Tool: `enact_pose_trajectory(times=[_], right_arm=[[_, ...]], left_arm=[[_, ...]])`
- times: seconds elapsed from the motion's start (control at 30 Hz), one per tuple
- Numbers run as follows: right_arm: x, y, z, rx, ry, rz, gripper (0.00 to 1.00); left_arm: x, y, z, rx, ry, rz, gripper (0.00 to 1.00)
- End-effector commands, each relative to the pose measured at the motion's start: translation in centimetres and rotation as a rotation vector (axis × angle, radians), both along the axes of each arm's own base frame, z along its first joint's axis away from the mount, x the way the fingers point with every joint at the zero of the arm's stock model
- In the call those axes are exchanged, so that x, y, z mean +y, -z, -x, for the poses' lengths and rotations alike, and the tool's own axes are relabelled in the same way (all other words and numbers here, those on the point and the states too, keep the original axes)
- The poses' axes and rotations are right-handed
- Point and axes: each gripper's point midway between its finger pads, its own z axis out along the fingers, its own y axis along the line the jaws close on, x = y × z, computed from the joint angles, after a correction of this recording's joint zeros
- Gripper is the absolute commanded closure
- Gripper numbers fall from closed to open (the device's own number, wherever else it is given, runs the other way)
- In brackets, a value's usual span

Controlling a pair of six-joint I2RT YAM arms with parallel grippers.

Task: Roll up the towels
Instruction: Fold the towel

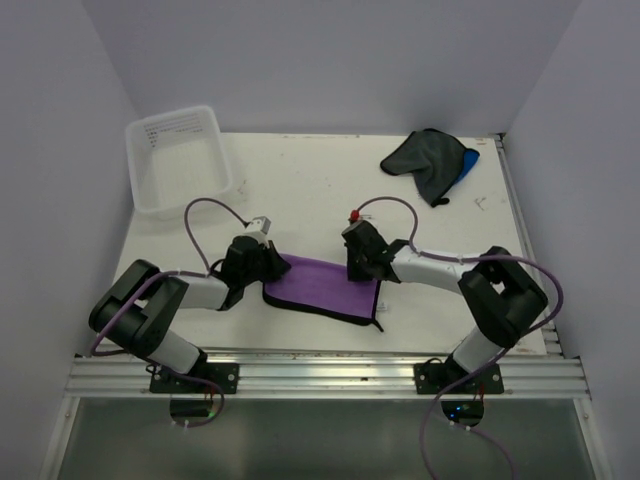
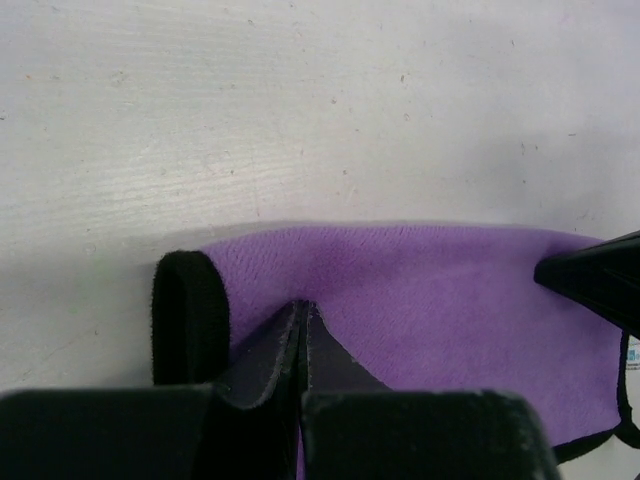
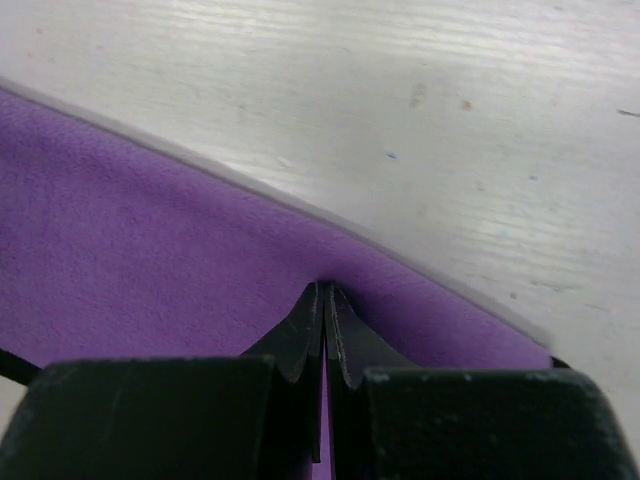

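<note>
The purple towel [image 1: 325, 288] lies flat near the front of the table, with a black hem along its near edge. My left gripper [image 1: 266, 266] is shut on the towel's left far edge; in the left wrist view the jaws [image 2: 300, 312] pinch the purple cloth [image 2: 420, 310] beside a black loop [image 2: 188, 318]. My right gripper [image 1: 358, 268] is shut on the towel's right far edge; in the right wrist view the closed jaws [image 3: 325, 295] pinch the cloth [image 3: 150, 270]. The dark grey-black towel [image 1: 425, 158] lies crumpled at the back right on top of the bright blue towel [image 1: 469, 163].
A clear plastic tub [image 1: 178, 160] stands at the back left corner. White walls close in the table on three sides. A metal rail [image 1: 320, 375] runs along the near edge. The right gripper's dark tip shows at the right of the left wrist view [image 2: 598, 278].
</note>
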Motion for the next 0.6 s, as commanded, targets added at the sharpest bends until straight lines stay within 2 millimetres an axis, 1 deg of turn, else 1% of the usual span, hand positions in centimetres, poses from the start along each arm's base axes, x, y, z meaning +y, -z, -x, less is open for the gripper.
enact_pose_trajectory(times=[0.0,0.03,0.07,0.1,0.13,0.17,0.23,0.4,0.57], right_arm=[[-3.2,-0.2,0.4,-0.016,0.032,0.046,1.00],[-4.1,0.2,0.8,-0.007,0.042,0.060,1.00],[-4.5,-0.2,0.8,-0.017,0.047,0.060,1.00],[-4.9,-0.1,0.9,-0.017,0.049,0.063,1.00],[-5.7,0.1,1.2,-0.013,0.058,0.074,1.00],[-6.0,-0.1,1.2,-0.018,0.062,0.073,1.00],[-6.7,0.2,1.5,-0.012,0.067,0.074,1.00],[-7.0,0.6,2.0,-0.001,0.062,0.071,1.00],[-7.8,1.0,2.5,0.007,0.082,0.082,1.00]], left_arm=[[1.4,0.9,-0.3,0.013,-0.030,-0.083,1.00],[1.4,0.9,-0.4,0.014,-0.032,-0.086,1.00],[1.4,0.8,-0.5,0.011,-0.031,-0.088,1.00],[1.4,0.7,-0.6,0.010,-0.032,-0.086,1.00],[1.4,0.8,-0.5,0.012,-0.034,-0.087,1.00],[1.4,0.8,-0.5,0.013,-0.033,-0.089,1.00],[1.4,0.9,-0.6,0.015,-0.033,-0.091,1.00],[1.6,1.2,-0.7,0.019,-0.039,-0.100,1.00],[2.1,1.3,-0.9,0.019,-0.047,-0.119,1.00]])
